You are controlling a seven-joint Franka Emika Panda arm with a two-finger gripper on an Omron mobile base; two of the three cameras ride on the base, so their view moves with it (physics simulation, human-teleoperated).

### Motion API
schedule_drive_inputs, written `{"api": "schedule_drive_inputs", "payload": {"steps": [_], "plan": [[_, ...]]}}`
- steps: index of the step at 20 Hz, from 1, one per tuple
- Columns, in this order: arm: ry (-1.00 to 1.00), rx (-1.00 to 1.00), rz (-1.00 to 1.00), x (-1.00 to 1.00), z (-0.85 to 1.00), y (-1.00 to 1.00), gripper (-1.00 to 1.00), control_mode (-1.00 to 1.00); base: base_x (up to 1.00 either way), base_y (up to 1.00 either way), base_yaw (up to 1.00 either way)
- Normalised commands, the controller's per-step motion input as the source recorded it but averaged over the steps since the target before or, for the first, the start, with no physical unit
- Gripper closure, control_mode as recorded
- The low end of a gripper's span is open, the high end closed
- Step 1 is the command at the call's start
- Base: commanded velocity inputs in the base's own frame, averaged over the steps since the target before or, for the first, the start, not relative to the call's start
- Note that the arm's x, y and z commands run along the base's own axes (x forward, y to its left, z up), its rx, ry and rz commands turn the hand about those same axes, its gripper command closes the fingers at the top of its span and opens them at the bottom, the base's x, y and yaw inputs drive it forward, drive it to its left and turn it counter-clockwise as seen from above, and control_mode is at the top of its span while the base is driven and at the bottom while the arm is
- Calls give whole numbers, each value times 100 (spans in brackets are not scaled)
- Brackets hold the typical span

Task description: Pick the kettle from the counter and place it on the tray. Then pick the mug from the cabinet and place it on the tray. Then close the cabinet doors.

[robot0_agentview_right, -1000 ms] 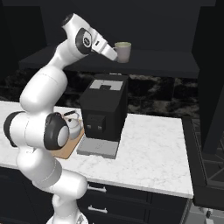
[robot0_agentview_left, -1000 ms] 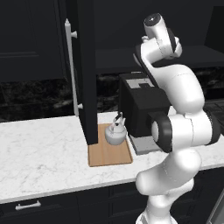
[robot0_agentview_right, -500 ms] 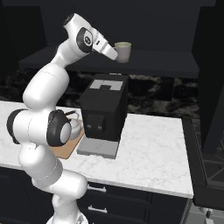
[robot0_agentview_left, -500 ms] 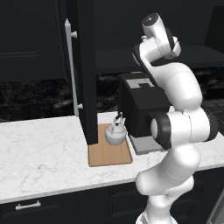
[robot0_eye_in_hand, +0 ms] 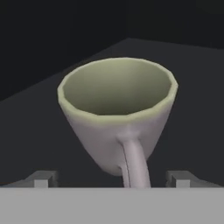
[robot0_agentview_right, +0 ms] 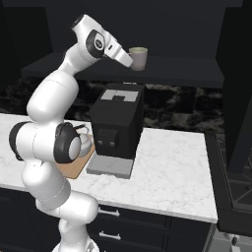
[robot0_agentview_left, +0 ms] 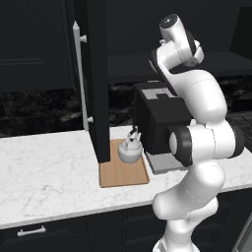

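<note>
Mug, small and pale grey-green, standing upright on the dark inner shelf of the open cabinet, above the black coffee machine. Seen close in the hand view, flaring from a narrow foot to a wide rim, side handle pointing straight back at the camera. Gripper spread wide, nearly as far as it goes, holding nothing; one fingertip low on each side of the handle, both apart from the mug wall. From the right base view, hand slanting down toward the shelf, tip right beside the mug.

Probably light and rigid, ceramic-looking with a smooth, likely slippery glaze; chippable if knocked against the shelf or dropped. Tapered wall likely to squirt upward or downward under a pinch, so best taken low across the body with the handle between the fingers, or on the handle itself. Narrow foot suggests easy tipping if nudged before the squeeze.

Kettle already sitting on the wooden tray on the marble counter, beside the open cabinet door with its long silver bar handle.
</note>
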Motion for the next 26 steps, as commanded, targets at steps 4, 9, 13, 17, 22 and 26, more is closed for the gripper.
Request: {"api": "schedule_drive_inputs", "payload": {"steps": [4, 9, 13, 17, 22, 26], "plan": [[0, 0, -3, 1, 0, 0, 100, -100, 0, 0, 0], [0, 0, -3, 0, 0, -1, 100, -100, 0, 0, 0], [0, 0, -3, 0, 0, 0, 100, -100, 0, 0, 0], [2, 0, -2, 0, 0, 0, 100, -100, 0, 0, 0], [2, -3, 0, -4, 0, 0, 100, -100, 0, 0, 0], [0, -2, 7, -58, 0, 0, 100, -100, 0, 0, 0]]}}
